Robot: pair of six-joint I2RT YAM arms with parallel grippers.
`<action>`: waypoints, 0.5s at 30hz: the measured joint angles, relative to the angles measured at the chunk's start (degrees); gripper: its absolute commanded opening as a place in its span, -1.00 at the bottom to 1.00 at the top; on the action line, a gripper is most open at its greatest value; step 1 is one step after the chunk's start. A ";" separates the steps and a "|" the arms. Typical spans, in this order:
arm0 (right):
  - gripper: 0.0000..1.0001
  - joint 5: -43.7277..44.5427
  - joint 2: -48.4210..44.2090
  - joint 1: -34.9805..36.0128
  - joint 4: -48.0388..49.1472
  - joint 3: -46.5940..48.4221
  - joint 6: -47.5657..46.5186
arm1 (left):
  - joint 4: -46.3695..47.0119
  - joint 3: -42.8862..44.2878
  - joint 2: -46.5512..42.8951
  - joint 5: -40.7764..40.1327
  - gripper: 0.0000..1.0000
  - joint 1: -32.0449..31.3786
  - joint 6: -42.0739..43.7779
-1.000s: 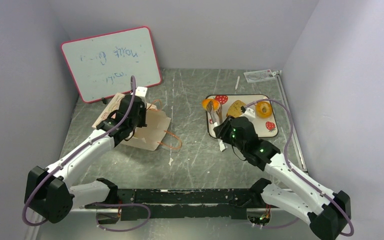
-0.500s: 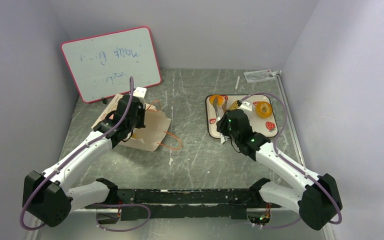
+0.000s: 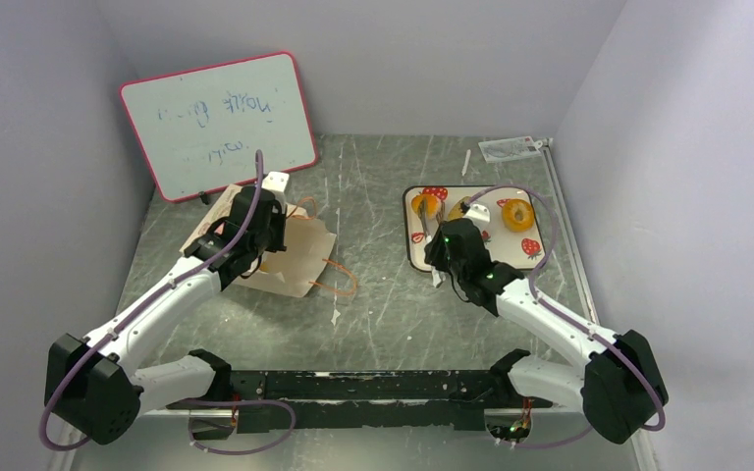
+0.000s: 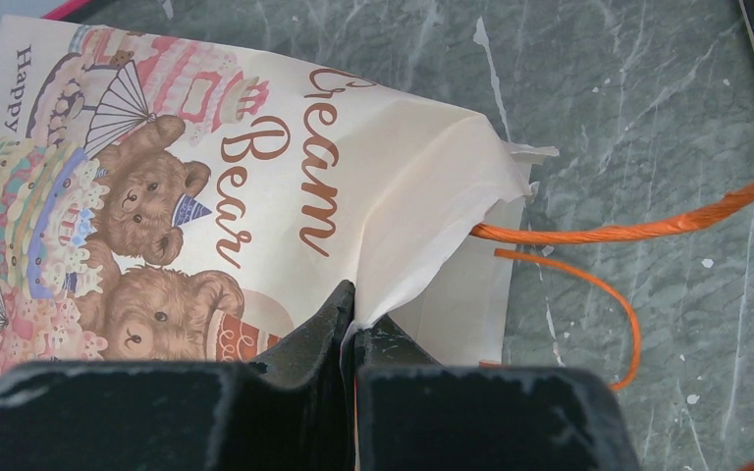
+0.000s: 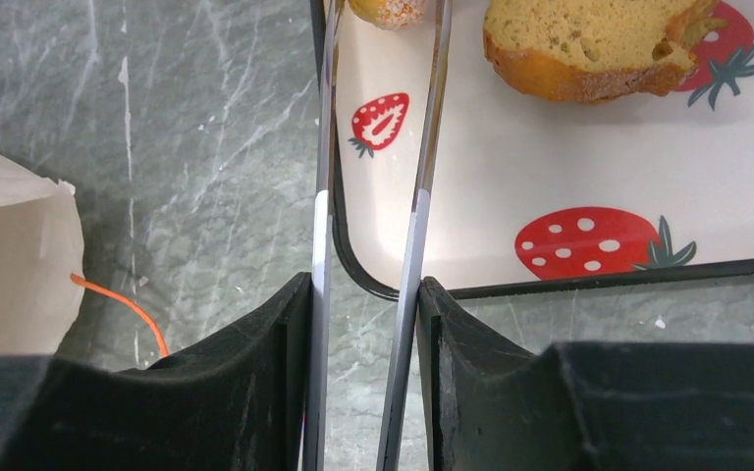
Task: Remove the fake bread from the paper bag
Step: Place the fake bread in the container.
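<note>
The paper bag (image 3: 295, 257) lies on its side on the left of the table, bear print up in the left wrist view (image 4: 206, 196), its orange cord handles (image 4: 628, 231) trailing right. My left gripper (image 4: 353, 306) is shut on the bag's upper mouth edge; it also shows in the top view (image 3: 260, 243). My right gripper (image 5: 363, 285) is shut on metal tongs (image 5: 420, 186), whose arms flank an orange bagel (image 3: 425, 206) at the strawberry tray's (image 3: 511, 257) left end. A brown loaf chunk (image 5: 589, 44) and a second bagel (image 3: 517, 213) lie on the tray. The bag's inside is partly in view.
A pink-framed whiteboard (image 3: 218, 123) leans on the back wall behind the bag. A small flat packet (image 3: 511, 148) lies at the back right. A metal rail (image 3: 569, 235) runs along the table's right edge. The bag's corner (image 5: 10, 265) shows left of the tongs.
My right arm carried the tongs and the orange bagel further over the tray and lowered them at its left end. My left gripper stayed shut on the bag's edge.
</note>
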 measured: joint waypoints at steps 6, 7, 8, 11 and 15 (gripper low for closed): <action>-0.60 -0.22 0.55 0.00 -0.04 -0.35 0.02 | 0.02 0.00 0.24 0.42 -0.86 -0.02 -0.02; -0.53 -0.28 0.55 0.00 0.00 -0.42 0.07 | 0.02 0.00 0.24 0.42 -0.86 0.00 -0.04; -0.48 -0.44 0.55 0.00 -0.04 -0.50 0.11 | 0.02 0.00 0.24 0.42 -0.86 -0.02 -0.04; -0.39 -1.11 0.52 -0.02 -0.46 -0.63 0.44 | 0.02 0.00 0.24 0.46 -0.86 0.00 -0.04; -0.36 -1.97 0.37 -0.02 -1.16 -0.66 1.27 | 0.02 0.00 0.24 0.48 -0.86 0.00 -0.07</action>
